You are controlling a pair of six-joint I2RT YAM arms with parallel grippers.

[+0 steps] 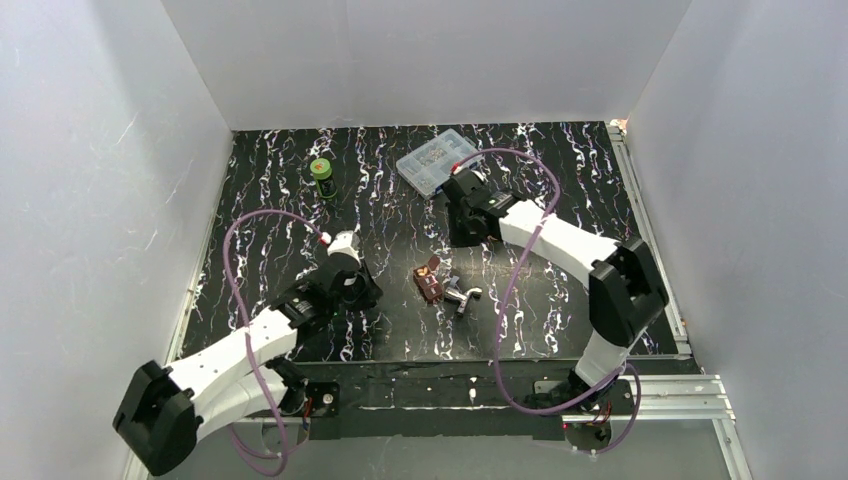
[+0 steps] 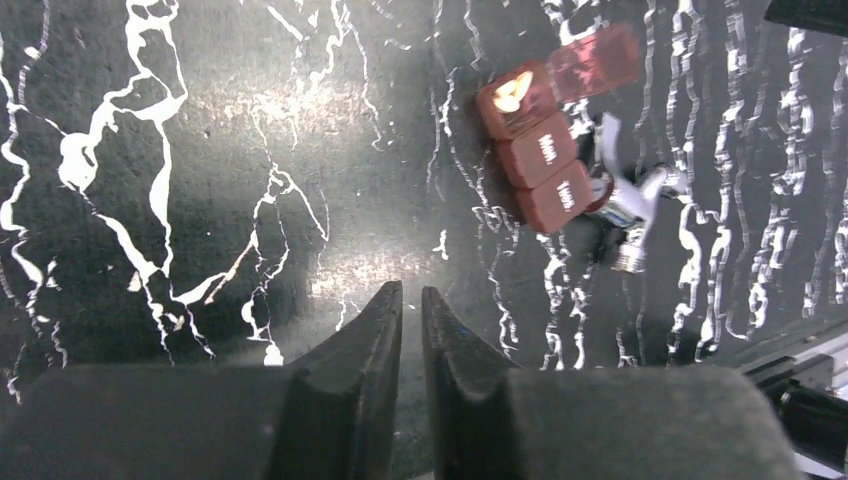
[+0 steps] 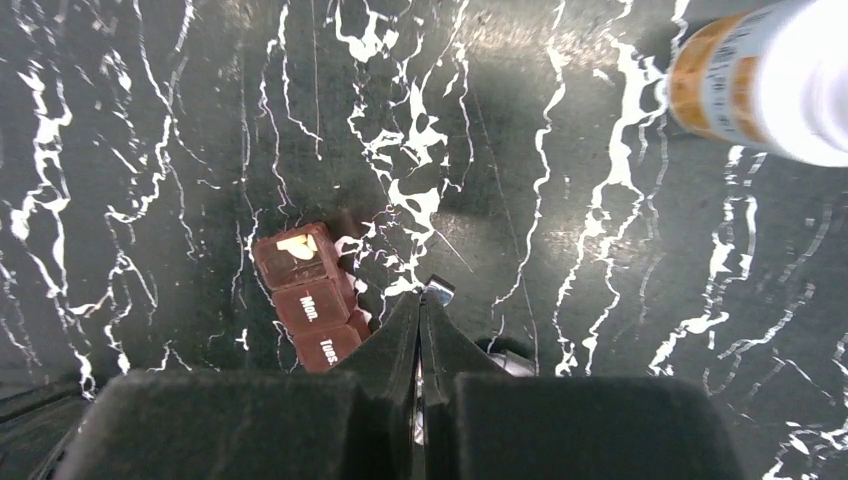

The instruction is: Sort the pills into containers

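The dark red-brown pill case [image 1: 430,283] lies mid-table. It also shows in the left wrist view [image 2: 545,160] and the right wrist view [image 3: 310,295]. Its end compartment is open, with the lid [image 2: 595,60] flipped back and a pale pill [image 2: 512,92] inside. The "Mon." and "Tues." lids are closed. My left gripper [image 1: 362,295] [image 2: 412,290] hangs left of the case, its fingers closed to a narrow slit with nothing between them. My right gripper [image 1: 462,237] [image 3: 421,298] is shut and empty, just beyond the case.
A shiny silver metal piece [image 1: 462,296] [image 2: 625,195] lies against the case's right side. A clear compartment box [image 1: 438,160] stands at the back. A green-capped bottle [image 1: 322,172] stands back left. A white bottle with an orange label [image 3: 770,80] shows in the right wrist view.
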